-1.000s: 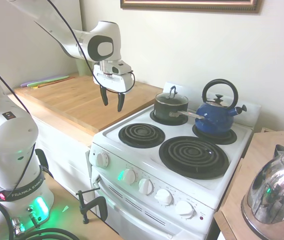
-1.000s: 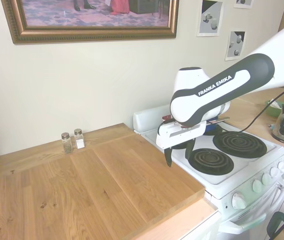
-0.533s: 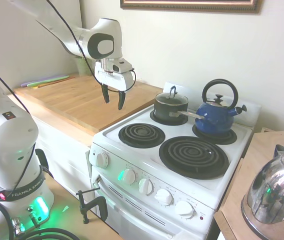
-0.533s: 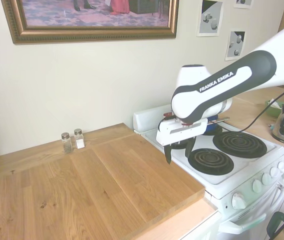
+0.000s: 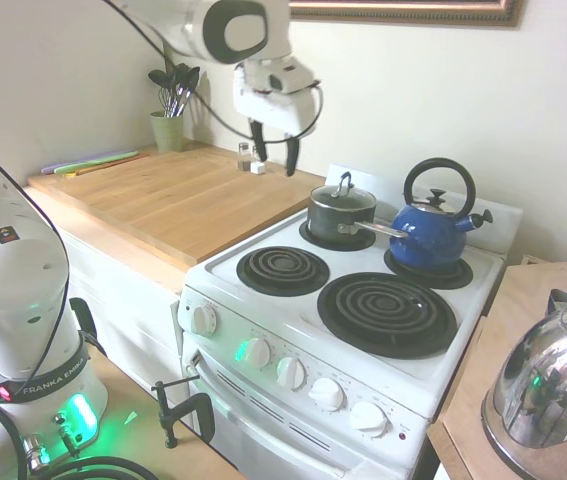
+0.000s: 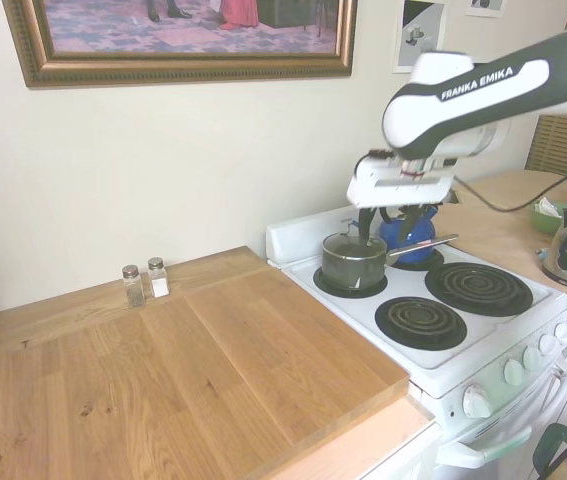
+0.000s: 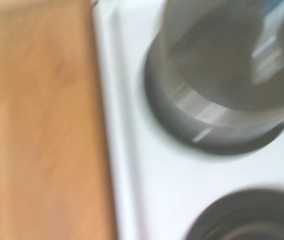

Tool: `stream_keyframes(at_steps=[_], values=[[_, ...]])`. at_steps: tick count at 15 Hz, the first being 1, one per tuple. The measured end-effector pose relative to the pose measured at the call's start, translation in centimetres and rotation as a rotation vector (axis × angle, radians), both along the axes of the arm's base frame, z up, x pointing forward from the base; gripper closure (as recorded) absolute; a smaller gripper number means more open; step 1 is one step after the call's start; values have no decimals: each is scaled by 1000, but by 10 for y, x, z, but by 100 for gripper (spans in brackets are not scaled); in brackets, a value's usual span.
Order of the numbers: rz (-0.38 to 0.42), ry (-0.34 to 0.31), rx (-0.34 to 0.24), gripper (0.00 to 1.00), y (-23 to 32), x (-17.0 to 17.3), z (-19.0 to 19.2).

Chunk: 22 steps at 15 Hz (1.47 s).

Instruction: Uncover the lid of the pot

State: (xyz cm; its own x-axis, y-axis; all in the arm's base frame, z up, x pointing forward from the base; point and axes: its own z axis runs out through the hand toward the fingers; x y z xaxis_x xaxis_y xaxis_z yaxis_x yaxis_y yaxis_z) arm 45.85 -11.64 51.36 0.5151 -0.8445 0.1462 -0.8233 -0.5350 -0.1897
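The pot (image 5: 340, 214) sits on the back left burner of the white stove (image 5: 263, 320), w/ the lid (image 5: 342, 197) on it, loop handle upright. The pot's long silver handle points toward the blue kettle (image 5: 436, 228), which is on the back right burner just beside it. The gripper (image 5: 274, 158) hangs in the air up and to the left of the pot in the first ext. view, fingers (image 5: 290, 160) spread apart and pointing down, holding nothing, not touching the lid. In the second ext. view the gripper (image 6: 378, 225) is above the pot (image 6: 352, 262), in front of the kettle. Wrist view is blurred: grey pot (image 7: 222, 75) on its burner, w/ the wood counter (image 7: 36, 125) next to the stove edge. Salt & pepper shakers (image 6: 145, 282) stand by the wall on the counter, well apart from the pot. A steel kettle (image 5: 548, 385) is on the counter at the stove's other side.
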Motion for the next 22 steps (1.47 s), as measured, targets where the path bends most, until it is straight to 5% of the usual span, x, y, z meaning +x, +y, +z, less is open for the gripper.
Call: stream_keyframes(at_steps=[4,5,11,22], values=[[143,9,-33,0,-26,53,-3],[166,12,-22,100,-28,68,-7],[223,66,12,100,-31,126,-41],[220,94,36,100,-50,143,-55]])
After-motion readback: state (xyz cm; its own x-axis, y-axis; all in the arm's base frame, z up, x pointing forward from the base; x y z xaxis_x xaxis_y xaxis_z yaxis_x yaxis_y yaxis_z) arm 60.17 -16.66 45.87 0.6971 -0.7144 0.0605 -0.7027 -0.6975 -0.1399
